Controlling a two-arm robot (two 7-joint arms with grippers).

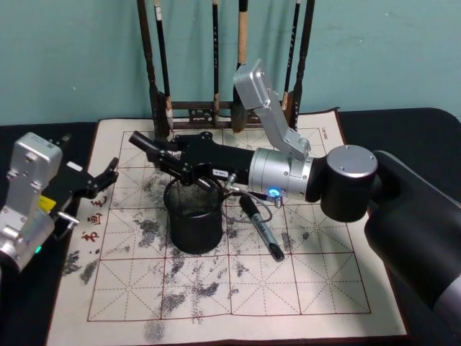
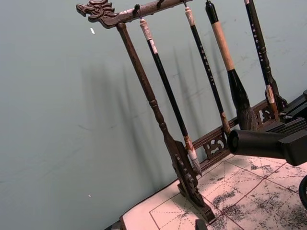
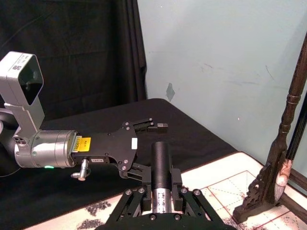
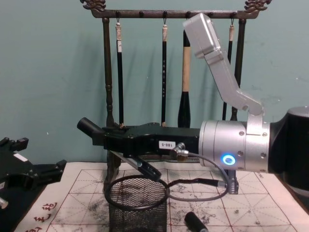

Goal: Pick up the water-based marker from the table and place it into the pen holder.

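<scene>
My right gripper [image 1: 171, 156] reaches leftward across the mat and is shut on a black water-based marker [image 1: 141, 142]. The marker lies slanted, with its upper end poking out to the left [image 4: 89, 127]. It hangs just above the back rim of the black mesh pen holder [image 1: 194, 220], which stands on the inked mat of the table [image 1: 317, 281]. In the right wrist view the marker [image 3: 161, 160] sits between the fingers [image 3: 178, 178]. My left gripper [image 1: 106, 175] rests open at the mat's left edge, apart from the holder.
A second black marker [image 1: 261, 229] lies on the mat just right of the pen holder. The tall wooden brush rack [image 1: 216, 108] with hanging brushes stands at the mat's back edge, close behind my right gripper. A teal wall rises behind it.
</scene>
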